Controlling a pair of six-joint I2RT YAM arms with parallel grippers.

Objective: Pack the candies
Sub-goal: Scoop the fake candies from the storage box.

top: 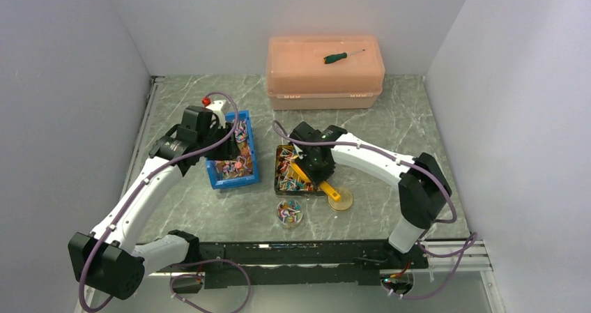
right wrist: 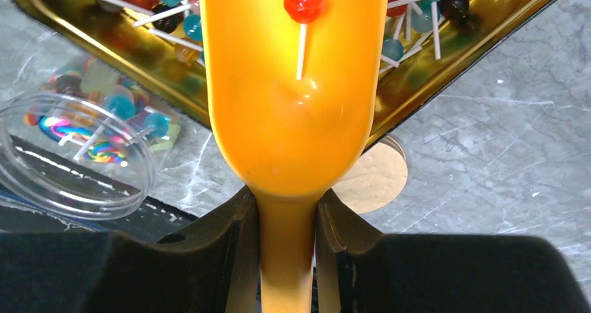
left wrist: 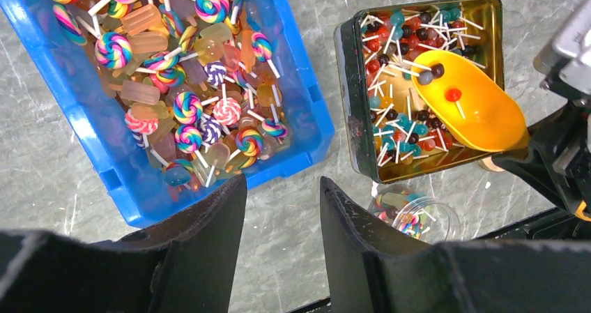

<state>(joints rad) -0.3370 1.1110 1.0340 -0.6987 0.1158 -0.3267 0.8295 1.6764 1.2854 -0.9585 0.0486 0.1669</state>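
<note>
Grey marbled tabletop (top: 390, 118) sits boxed in by white walls (top: 70, 48) on three sides, and the left wall runs close to the left arm's elbow. At the back edge stands an orange storage box (top: 324, 76) with a screwdriver (top: 336, 57) lying on its lid.

The candies (left wrist: 195, 111) are stick lollipops and ice-pop shapes. Swirled ones fill a blue bin (left wrist: 306, 118) left of centre, and small round ones fill a gold tin (left wrist: 352, 104) just beside it. Only a narrow strip of bare surface separates the two. A few more lie in a clear jar (top: 290, 212) near the front edge, close to the tin's near corner.

The left end effector (left wrist: 282, 187) hangs over the bin's left side. Its fingers are spread with a clear gap and hold nothing.

The right end effector (right wrist: 287, 208) is clamped on the handle of a yellow-orange scoop (right wrist: 293, 118). The scoop's bowl reaches over the tin and carries a red lollipop (right wrist: 304, 3). The left wrist view shows two more round ones at the scoop's tip.

A pale round lid (right wrist: 380, 177) lies flat beneath the scoop's neck, beside the tin.

Open surface stretches right of the tin toward the right wall. There is also open surface between the storage box and both containers.
</note>
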